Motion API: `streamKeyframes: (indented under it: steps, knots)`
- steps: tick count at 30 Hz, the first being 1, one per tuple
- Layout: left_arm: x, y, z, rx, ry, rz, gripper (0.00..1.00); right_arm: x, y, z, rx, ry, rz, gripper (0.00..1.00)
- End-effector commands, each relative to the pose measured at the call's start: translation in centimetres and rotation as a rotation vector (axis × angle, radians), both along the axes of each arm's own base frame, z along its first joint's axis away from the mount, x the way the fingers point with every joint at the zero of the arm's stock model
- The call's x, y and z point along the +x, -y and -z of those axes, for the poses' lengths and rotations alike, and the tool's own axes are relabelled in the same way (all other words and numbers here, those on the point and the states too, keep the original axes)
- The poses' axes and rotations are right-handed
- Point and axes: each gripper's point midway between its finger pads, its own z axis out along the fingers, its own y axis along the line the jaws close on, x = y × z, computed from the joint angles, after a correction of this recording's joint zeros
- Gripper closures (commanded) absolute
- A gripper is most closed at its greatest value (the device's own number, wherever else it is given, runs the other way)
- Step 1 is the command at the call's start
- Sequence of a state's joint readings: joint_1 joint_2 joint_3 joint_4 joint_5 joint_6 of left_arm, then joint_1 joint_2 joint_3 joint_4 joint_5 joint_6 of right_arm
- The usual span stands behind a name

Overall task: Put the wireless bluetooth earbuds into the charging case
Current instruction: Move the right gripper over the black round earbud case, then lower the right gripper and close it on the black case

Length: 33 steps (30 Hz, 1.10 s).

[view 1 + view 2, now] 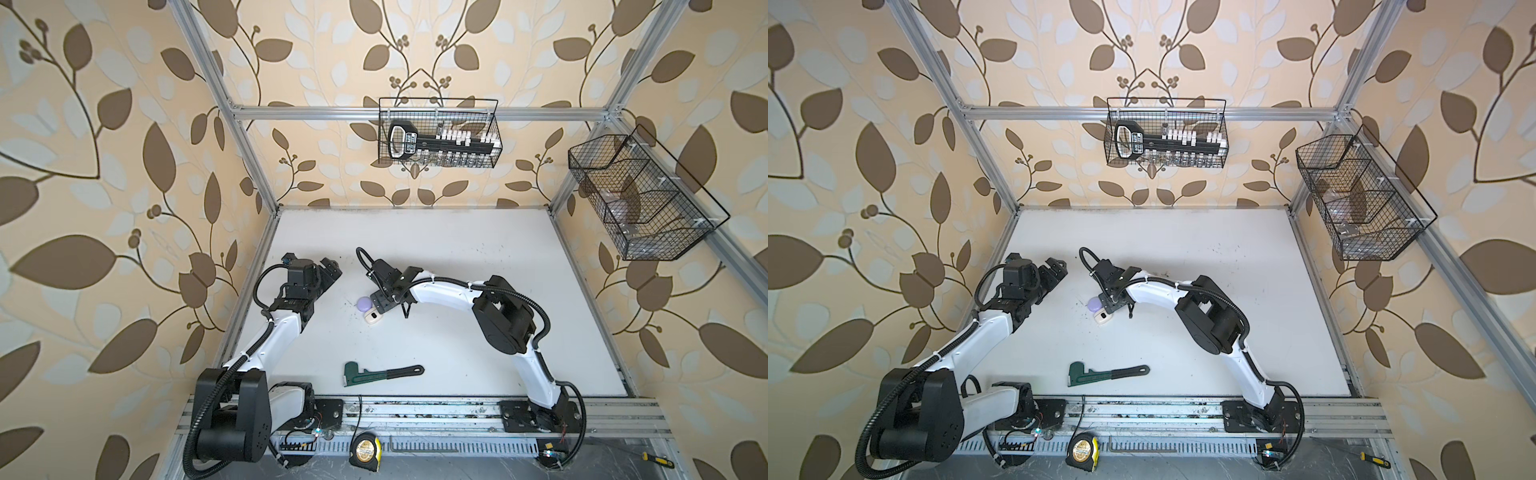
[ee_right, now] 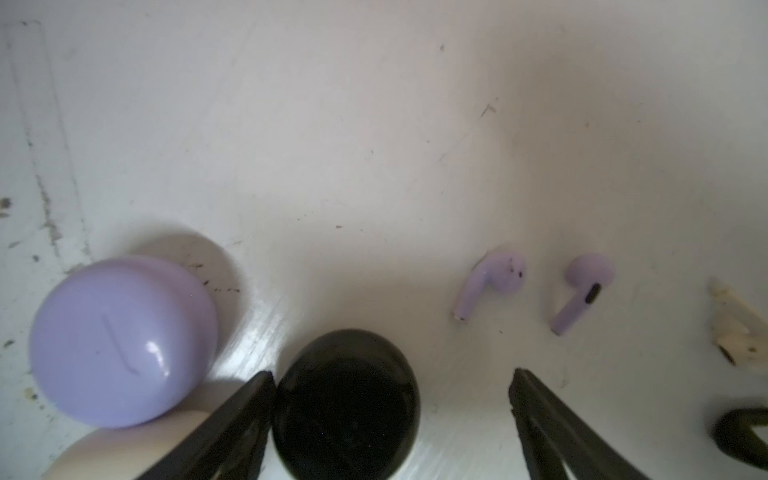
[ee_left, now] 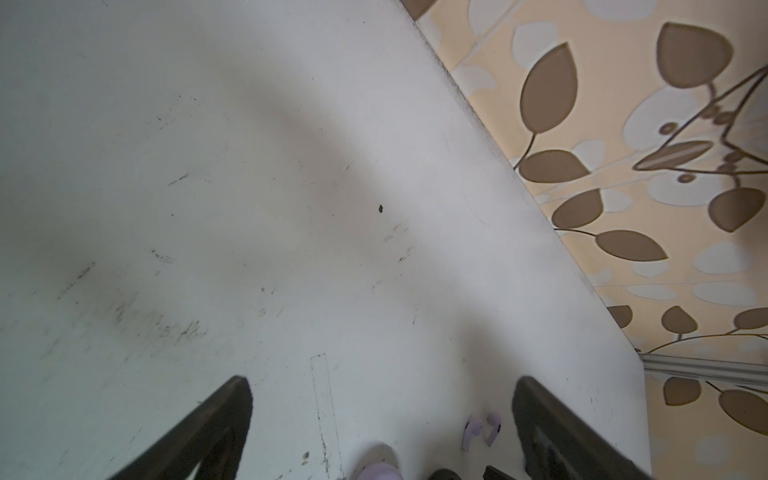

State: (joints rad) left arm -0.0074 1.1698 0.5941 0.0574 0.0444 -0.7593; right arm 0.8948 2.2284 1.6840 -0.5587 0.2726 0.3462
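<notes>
Starting nearest, a tape measure (image 1: 365,449) rests on the front rail, and a green pipe wrench (image 1: 382,372) lies at six o'clock on the table (image 1: 498,332). Toward the centre the right gripper (image 2: 390,378) hangs with jaws spread wide, gripping nothing; the black case (image 2: 345,407) lies between them, just beside one jaw. The closed lilac case (image 2: 122,340) has the white case (image 1: 372,318) just beside it at five o'clock. Two lilac earbuds (image 2: 492,278) lie loose on the table, apart from the cases. Toward nine o'clock the left gripper (image 1: 333,269) is spread wide, empty. A wire basket (image 1: 438,133) hangs at twelve o'clock.
</notes>
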Motion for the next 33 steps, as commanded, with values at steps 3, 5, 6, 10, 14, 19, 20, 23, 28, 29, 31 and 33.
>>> streamKeyframes:
  steps: [3, 5, 6, 10, 14, 19, 20, 23, 28, 29, 31, 33]
  knots:
    - [0.9, -0.3, -2.4, 0.041, 0.07, -0.003, 0.01, -0.5, 2.8, -0.1, -0.018, -0.017, 0.07, 0.11]
    - [0.9, -0.3, -2.5, 0.041, 0.075, -0.002, 0.01, -0.6, 4.0, -0.1, -0.013, -0.024, 0.095, 0.11]
    - [0.9, -0.3, -2.4, 0.042, 0.072, -0.003, 0.01, -0.6, 4.6, 0.0, -0.01, -0.029, 0.111, 0.12]
    - [0.9, -0.4, -2.4, 0.047, 0.072, -0.004, 0.01, -0.5, 6.6, -0.6, 0.042, -0.046, 0.165, 0.13]
    - [0.9, -0.3, -2.3, 0.048, 0.067, 0.0, 0.01, -0.5, 7.6, -1.6, 0.081, -0.034, 0.193, 0.13]
    - [0.9, -0.3, -2.3, 0.049, 0.071, 0.002, 0.01, -0.5, 7.7, -3.8, 0.131, 0.004, 0.184, 0.11]
    - [0.9, -0.3, -2.3, 0.049, 0.069, 0.002, 0.01, -0.6, 7.6, -4.1, 0.144, 0.01, 0.18, 0.1]
    - [1.0, -0.3, -2.3, 0.045, 0.077, 0.0, 0.01, -0.4, 6.8, -4.6, 0.188, 0.038, 0.164, 0.03]
    - [1.0, -0.2, -2.3, 0.046, 0.07, 0.007, 0.01, 2.2, 5.8, -3.8, 0.13, 0.05, 0.231, 0.06]
    - [1.0, -0.2, -2.4, 0.047, 0.074, 0.006, 0.01, 2.8, 5.9, -3.7, 0.102, 0.062, 0.25, 0.06]
    - [1.0, -0.2, -2.5, 0.048, 0.08, 0.006, 0.01, 3.9, 5.9, -3.2, 0.052, 0.072, 0.277, 0.06]
    - [0.9, -0.3, -2.7, 0.052, 0.08, 0.007, 0.01, 4.6, 5.8, -2.8, 0.037, 0.076, 0.293, 0.05]
